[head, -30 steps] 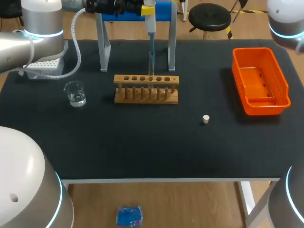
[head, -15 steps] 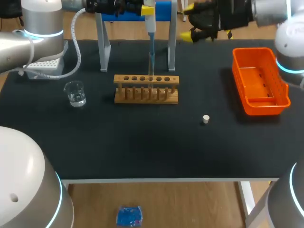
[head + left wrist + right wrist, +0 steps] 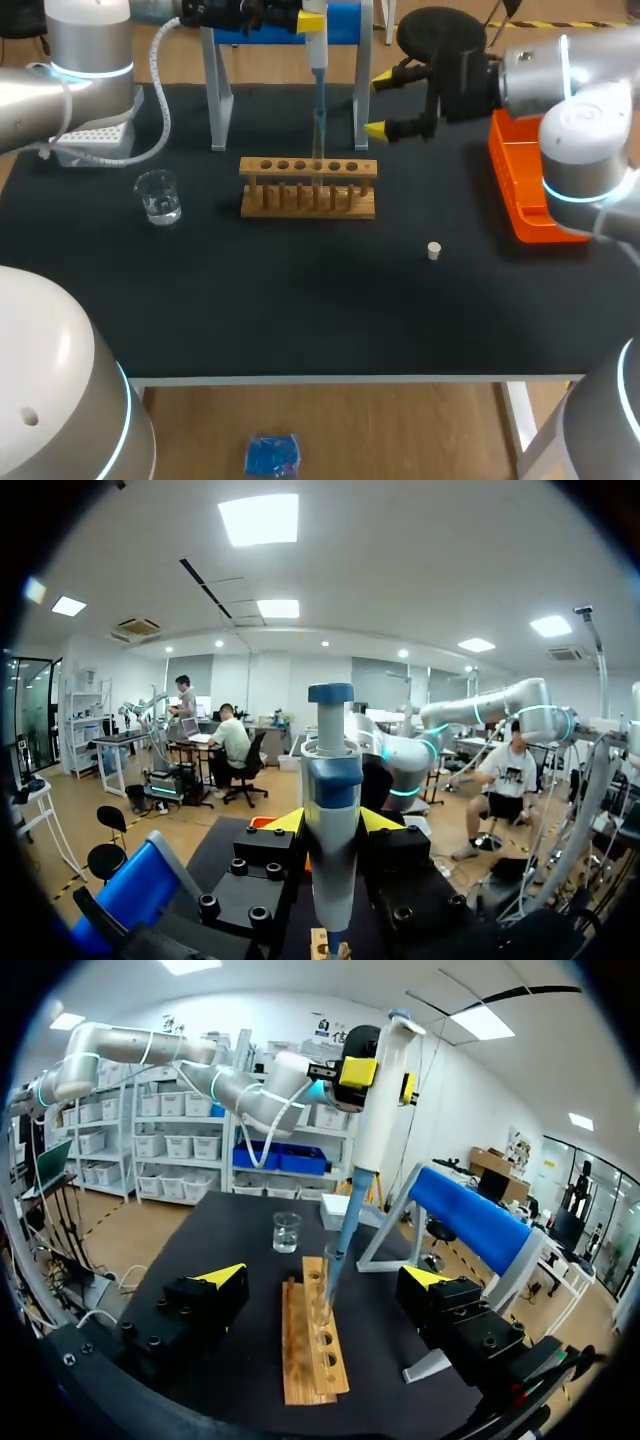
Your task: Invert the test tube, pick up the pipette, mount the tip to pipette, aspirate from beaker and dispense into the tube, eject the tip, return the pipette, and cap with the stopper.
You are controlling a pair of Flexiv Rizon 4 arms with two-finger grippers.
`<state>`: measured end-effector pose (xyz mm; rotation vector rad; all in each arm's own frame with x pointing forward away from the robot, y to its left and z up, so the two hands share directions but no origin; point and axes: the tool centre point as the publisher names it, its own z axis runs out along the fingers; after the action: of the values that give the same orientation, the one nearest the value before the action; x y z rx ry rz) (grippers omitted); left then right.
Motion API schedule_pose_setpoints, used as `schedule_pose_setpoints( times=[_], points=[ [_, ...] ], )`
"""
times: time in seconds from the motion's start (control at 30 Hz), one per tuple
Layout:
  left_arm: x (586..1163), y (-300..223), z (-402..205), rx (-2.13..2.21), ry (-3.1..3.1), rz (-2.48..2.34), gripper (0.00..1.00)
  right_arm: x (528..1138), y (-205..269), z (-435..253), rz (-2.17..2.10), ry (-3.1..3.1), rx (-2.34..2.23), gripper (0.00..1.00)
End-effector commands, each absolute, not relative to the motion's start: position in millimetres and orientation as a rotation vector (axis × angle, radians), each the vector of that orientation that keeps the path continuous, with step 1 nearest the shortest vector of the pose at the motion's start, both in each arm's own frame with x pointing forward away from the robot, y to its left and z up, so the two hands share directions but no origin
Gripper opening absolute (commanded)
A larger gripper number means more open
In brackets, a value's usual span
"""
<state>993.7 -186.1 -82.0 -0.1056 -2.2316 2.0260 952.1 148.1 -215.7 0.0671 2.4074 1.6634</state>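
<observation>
The pipette (image 3: 318, 60) stands upright, long axis vertical, tip pointing down into the wooden rack (image 3: 308, 187) on the counter (image 3: 300, 300), with the left gripper (image 3: 300, 17) clamped on its body. The left wrist view shows only its white-and-blue upper part between yellow fingertips (image 3: 285, 822), while the right wrist view shows its whole length over the rack. The right gripper (image 3: 382, 103) hangs near the rack's right end, jaws spread wide.

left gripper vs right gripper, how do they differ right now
The left gripper is shut on the pipette; the right gripper is open and empty. The left gripper is above the test tube rack; the right gripper sits beside it, facing it. Both are yellow-tipped.
</observation>
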Motion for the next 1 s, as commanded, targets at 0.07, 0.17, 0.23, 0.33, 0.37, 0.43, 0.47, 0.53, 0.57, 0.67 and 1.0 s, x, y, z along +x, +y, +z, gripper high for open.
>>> schedule_pose_setpoints(
  times=[0.07, 0.17, 0.23, 0.33, 0.37, 0.43, 0.47, 0.53, 0.57, 0.67, 1.0],
  points=[
    [993, -186, -81, -0.102, -2.234, 2.026, 0.00, 961, 154, -234, 1.708, 2.390, 0.051, 1.00],
    [993, -186, -81, -0.102, -2.234, 2.026, 0.00, 961, 154, -240, 1.722, 2.389, 0.050, 1.00],
    [993, -186, -81, -0.102, -2.234, 2.026, 0.00, 961, 155, -243, 1.727, 2.390, 0.056, 1.00],
    [993, -186, -81, -0.102, -2.234, 2.026, 0.00, 959, 157, -247, 1.729, 2.390, 0.058, 1.00],
    [993, -186, -81, -0.102, -2.234, 2.026, 0.00, 959, 157, -248, 1.731, 2.390, 0.057, 1.00],
    [993, -186, -81, -0.102, -2.234, 2.026, 0.00, 958, 158, -249, 1.731, 2.390, 0.057, 1.00],
    [993, -186, -81, -0.102, -2.234, 2.026, 0.00, 958, 158, -249, 1.735, 2.392, 0.057, 1.00],
    [993, -186, -81, -0.102, -2.234, 2.026, 0.00, 957, 158, -249, 1.732, 2.390, 0.057, 1.00],
    [993, -186, -81, -0.102, -2.234, 2.026, 0.00, 957, 158, -249, 1.732, 2.390, 0.056, 1.00],
    [993, -186, -81, -0.102, -2.234, 2.026, 0.00, 957, 158, -249, 1.733, 2.390, 0.056, 1.00],
    [993, -186, -81, -0.102, -2.234, 2.026, 0.00, 957, 158, -249, 1.733, 2.390, 0.056, 1.00]
  ],
)
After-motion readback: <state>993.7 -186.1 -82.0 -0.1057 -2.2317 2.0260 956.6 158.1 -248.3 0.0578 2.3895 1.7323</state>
